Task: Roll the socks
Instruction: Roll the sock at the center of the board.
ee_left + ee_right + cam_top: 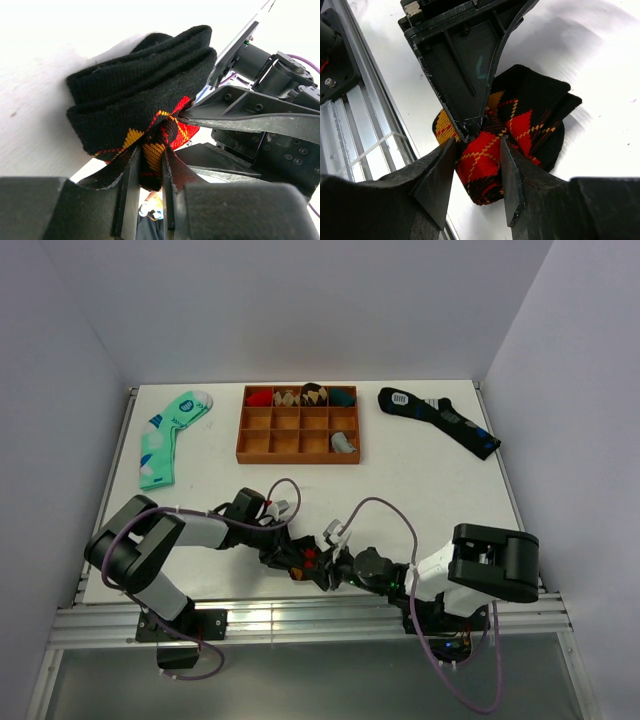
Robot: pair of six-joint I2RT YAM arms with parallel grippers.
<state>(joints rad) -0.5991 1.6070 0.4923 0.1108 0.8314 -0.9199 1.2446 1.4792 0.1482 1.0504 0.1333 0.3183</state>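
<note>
Left gripper (150,155) pinching folded argyle socks (140,85), right gripper (477,150) part open around them, mostly hidden from overhead

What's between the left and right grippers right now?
The bunched black argyle sock. The left gripper pinches a fold of it and the right gripper is part open around it, facing each other. Both wrist views show it clearly.

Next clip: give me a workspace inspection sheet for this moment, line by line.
Surface: white table, nothing spilled.
Job's things: argyle sock, folded bundle near the front edge, between both grippers.
Clutter: mint green sock back left; navy sock back right; wooden tray between them, some compartments filled.
Grippers: left gripper's jaws pinching the argyle sock, right gripper's jaws part open around it.
Cables: purple cables arch over both arms, clear of the sock.
Surroundings: plain walls; metal rail at near edge.
</note>
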